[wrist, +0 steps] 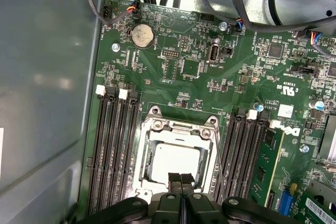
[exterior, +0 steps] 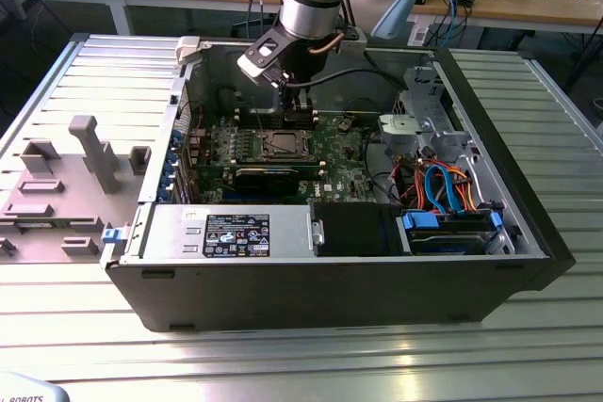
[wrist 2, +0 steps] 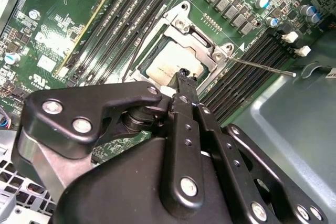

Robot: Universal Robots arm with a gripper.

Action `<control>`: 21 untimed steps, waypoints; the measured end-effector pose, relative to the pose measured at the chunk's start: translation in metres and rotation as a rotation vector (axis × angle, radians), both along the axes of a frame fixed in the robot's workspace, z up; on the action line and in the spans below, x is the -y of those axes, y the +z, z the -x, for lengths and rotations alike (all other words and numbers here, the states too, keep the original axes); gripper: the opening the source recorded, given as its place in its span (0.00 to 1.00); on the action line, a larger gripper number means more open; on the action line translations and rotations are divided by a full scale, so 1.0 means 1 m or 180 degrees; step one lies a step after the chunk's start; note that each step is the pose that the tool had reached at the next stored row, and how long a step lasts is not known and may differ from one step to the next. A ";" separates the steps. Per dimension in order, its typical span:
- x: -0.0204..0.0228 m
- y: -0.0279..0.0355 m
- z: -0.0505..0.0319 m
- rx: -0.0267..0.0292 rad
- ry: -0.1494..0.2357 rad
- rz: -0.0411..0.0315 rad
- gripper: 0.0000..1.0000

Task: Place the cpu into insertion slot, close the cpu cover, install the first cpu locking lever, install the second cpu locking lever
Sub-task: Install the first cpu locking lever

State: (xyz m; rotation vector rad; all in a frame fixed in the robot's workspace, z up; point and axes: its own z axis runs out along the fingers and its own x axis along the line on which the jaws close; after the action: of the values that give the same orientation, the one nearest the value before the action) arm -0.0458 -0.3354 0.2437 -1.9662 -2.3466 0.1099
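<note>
The insertion slot (exterior: 283,145) sits in the green board inside the open computer case. The cpu (wrist: 173,162) lies in it, its silvery top (wrist 2: 167,65) showing through the square window of the cpu cover (wrist: 178,129). That cover (wrist 2: 203,51) lies flat over the chip. One thin locking lever (wrist 2: 262,66) sticks out sideways over the memory slots, unlatched. Another lever (wrist: 217,148) runs along the socket's side. My gripper (wrist: 180,178) hangs just above the socket's edge, fingertips (wrist 2: 184,74) pressed together with nothing between them. In the exterior view the gripper (exterior: 300,112) is just behind the socket.
Black memory slots (wrist: 113,150) flank the socket on both sides. The grey case wall (wrist: 47,77) rises close beside the board. A black card (exterior: 273,176) stands in front of the socket, a power supply (exterior: 236,233) nearer still, and a drive cage with cables (exterior: 443,185) at the exterior view's right.
</note>
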 end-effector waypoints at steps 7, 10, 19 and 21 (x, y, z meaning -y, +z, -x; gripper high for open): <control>0.0000 0.0000 0.0000 0.0000 0.0055 0.0000 0.11; 0.0000 0.0000 0.0000 0.0000 0.0083 0.0000 0.11; 0.0000 0.0000 0.0000 0.0000 0.0156 0.0000 0.11; 0.0000 0.0000 0.0000 0.0000 0.0177 0.0000 0.11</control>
State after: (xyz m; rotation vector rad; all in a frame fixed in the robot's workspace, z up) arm -0.0458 -0.3355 0.2437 -1.9015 -2.4018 0.1133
